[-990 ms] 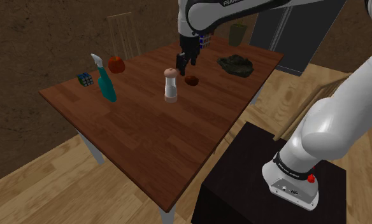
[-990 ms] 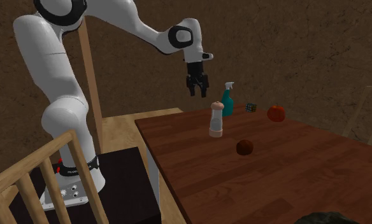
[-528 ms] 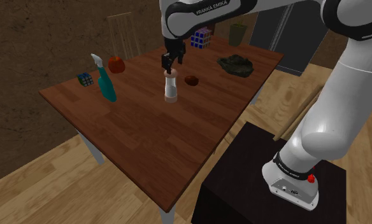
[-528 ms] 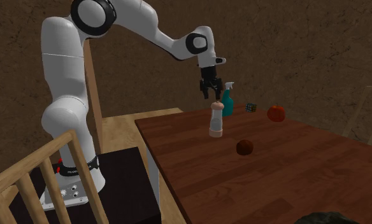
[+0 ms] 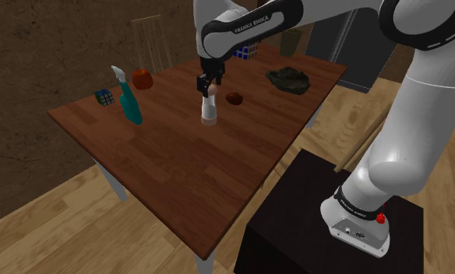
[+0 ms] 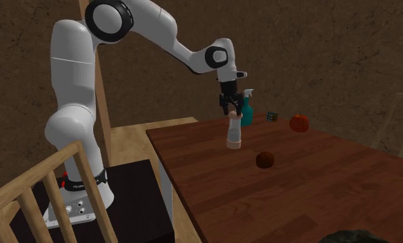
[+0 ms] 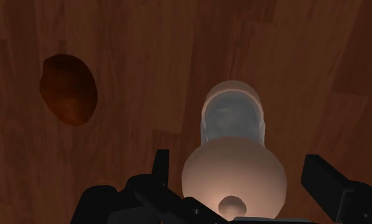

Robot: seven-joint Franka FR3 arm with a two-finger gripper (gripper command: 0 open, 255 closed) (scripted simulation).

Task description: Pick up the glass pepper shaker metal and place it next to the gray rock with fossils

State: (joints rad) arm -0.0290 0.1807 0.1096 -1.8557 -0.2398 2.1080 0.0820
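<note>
The all-black two-finger gripper [image 5: 209, 86] hangs just above the middle of the brown wooden table [image 5: 179, 163], a little above the centre of the shoulder view. It points straight down over the tall pepper shaker with a clear glass body and a pale rounded cap [image 5: 209, 113]. The shaker stands upright on the tabletop.

In the wrist view the gripper [image 7: 238, 164] is spread wide. One black finger [image 7: 160, 167] stands on each side of the shaker's cap [image 7: 234, 177], with a gap showing between cap and finger on both sides, so nothing is grasped. In the second exterior view the gripper [image 6: 228, 109] is level with the top of the shaker [image 6: 233, 134], near the table's left edge.

A small dark brown rounded lump [image 5: 234, 98] lies just right of the shaker in the shoulder view. The rough grey-green rock [image 5: 287, 79] sits farther right, near the table's far corner and well apart from the shaker.

To the left stand a teal spray bottle with a white trigger [image 5: 128, 100], a small multicoloured puzzle cube [image 5: 103, 96] and a red rounded fruit-like object [image 5: 142, 79].
</note>
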